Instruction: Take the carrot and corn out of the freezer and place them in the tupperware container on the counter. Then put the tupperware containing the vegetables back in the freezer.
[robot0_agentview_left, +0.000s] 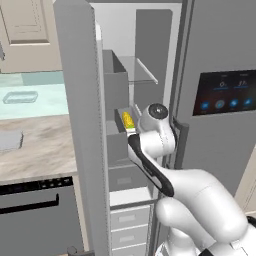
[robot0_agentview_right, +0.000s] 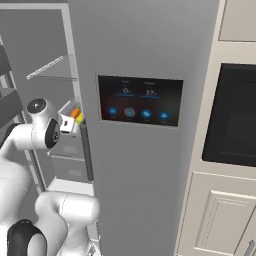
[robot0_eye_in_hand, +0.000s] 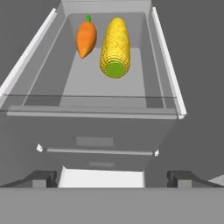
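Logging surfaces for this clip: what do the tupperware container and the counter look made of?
Tupperware container: probably clear plastic, glossy; pale and see-through, with the surface showing through it. Counter: looks like polished stone; beige-grey marbled veining.

Freezer (robot0_agentview_left: 80, 125) door stands open w/ a grey drawer pulled out; the carrot (robot0_eye_in_hand: 85, 38), stubby orange w/ small green top, lies in it just left of the corn (robot0_eye_in_hand: 115, 47), a fatter yellow cob, cut greenish end toward the hand cam, both lengthwise, close but apart. Tupperware container (robot0_agentview_left: 20, 97), shallow translucent tray, sits empty on the counter (robot0_agentview_left: 37, 145), well left of the freezer.
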